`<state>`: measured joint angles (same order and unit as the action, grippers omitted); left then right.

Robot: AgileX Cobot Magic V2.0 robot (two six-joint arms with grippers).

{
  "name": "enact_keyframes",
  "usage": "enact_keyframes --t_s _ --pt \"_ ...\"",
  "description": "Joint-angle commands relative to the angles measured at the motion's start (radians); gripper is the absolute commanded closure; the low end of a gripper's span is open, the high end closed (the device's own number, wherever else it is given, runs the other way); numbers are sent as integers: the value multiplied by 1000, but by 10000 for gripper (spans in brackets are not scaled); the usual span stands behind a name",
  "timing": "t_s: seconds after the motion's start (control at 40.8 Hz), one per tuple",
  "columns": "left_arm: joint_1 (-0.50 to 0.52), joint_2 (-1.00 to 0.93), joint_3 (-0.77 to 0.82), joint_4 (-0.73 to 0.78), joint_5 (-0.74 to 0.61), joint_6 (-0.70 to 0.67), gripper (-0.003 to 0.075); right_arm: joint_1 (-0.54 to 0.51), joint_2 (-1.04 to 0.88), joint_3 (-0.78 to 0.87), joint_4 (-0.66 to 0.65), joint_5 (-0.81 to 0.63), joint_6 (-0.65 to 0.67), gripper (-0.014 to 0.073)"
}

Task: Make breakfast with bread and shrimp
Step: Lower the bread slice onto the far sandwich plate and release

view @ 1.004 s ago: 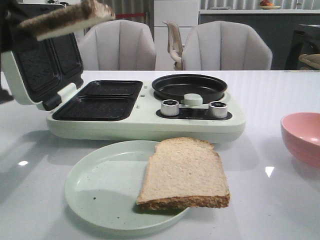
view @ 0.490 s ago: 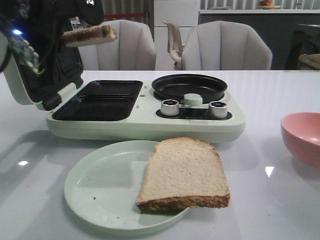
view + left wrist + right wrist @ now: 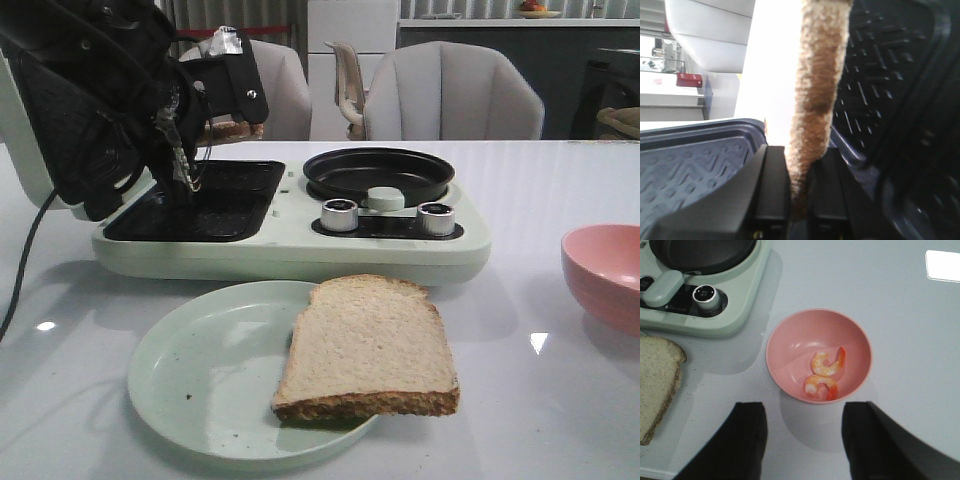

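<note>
One bread slice [image 3: 368, 345] lies flat on the pale green plate [image 3: 200, 370] at the front. My left gripper [image 3: 799, 185] is shut on the second bread slice [image 3: 817, 90], held edge-on between its fingers [image 3: 772, 190]. In the front view this gripper [image 3: 228, 118] hangs just above the black sandwich trays [image 3: 215, 195] of the open maker, with a bit of the slice [image 3: 238, 129] showing behind it. Two shrimp [image 3: 825, 375] lie in the pink bowl [image 3: 790, 335]. My right gripper [image 3: 802, 440] is open and empty above the table, just short of the bowl.
The pale green sandwich maker [image 3: 290, 250] has its lid [image 3: 60, 130] raised at the left, a round black pan [image 3: 378, 172] and two knobs [image 3: 340, 214] at the right. The pink bowl [image 3: 605, 275] stands at the table's right edge. Chairs stand behind.
My left arm has come down and to the right with the bread slice, from high beside the raised lid to just above the sandwich trays. The plated slice has not moved.
</note>
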<state>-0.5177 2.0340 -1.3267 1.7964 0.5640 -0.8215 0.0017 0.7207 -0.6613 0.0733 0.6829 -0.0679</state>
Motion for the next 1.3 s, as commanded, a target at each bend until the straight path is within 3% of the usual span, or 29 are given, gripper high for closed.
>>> enact_keyframes --t_s 0.0,0.196,0.269,0.416,0.514,0.881,1.053,1.151,1.273 --pt "29 -27 -71 59 2 7 619 0 2 -32 1 -62 -3 130" --pt "59 -18 -84 59 -130 9 602 0 2 -32 1 -62 -3 130" --pt "62 -17 -84 59 -137 9 529 0 2 -32 1 -62 -3 130" --pt "62 -17 -84 59 -126 9 297 0 2 -32 1 -62 -3 130" --pt "56 -17 -84 59 -62 9 214 0 2 -32 1 -62 -3 130" --pt "-18 -191 -19 -28 -47 9 209 0 2 -32 1 -62 -3 130" --pt "-82 -384 98 -304 -22 44 209 0 2 -32 1 -62 -3 130" --pt "-122 -517 162 -664 17 244 209 0 2 -32 1 -62 -3 130" --pt "-168 -669 203 -1020 218 454 210 0 2 -32 1 -62 -3 130"
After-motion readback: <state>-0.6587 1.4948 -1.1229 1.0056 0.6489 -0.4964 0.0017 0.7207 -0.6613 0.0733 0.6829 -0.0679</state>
